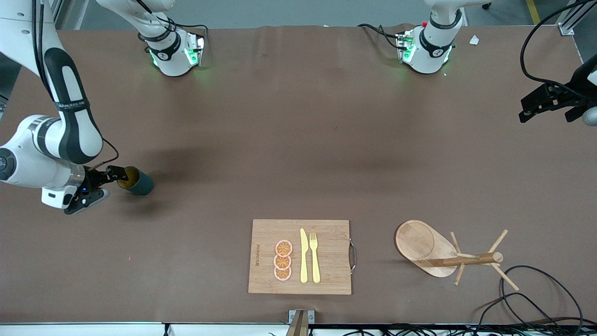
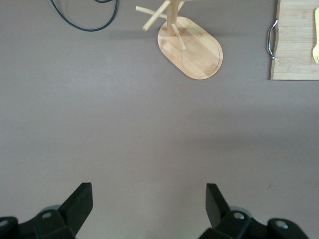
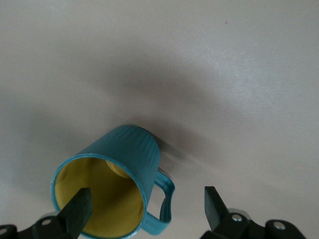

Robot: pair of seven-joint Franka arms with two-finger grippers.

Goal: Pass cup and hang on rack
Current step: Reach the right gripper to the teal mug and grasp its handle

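Note:
The teal cup (image 1: pixel 136 181) stands upright on the table at the right arm's end, its yellow mouth facing up. In the right wrist view the cup (image 3: pixel 124 164) shows its handle (image 3: pixel 167 201) between the open fingers; one finger (image 3: pixel 77 211) is at the cup's mouth, the other (image 3: pixel 214 204) stands apart from the handle. The wooden rack (image 1: pixel 422 245) stands near the front camera toward the left arm's end; it also shows in the left wrist view (image 2: pixel 192 47). My left gripper (image 1: pixel 550 105) is open and empty, up in the air over that end (image 2: pixel 149 199).
A bamboo cutting board (image 1: pixel 326 256) with a yellow knife, a yellow fork and three orange slices lies near the front edge at mid table. A black cable (image 1: pixel 536 298) loops beside the rack. The robots' bases (image 1: pixel 172 51) stand along the table's edge farthest from the front camera.

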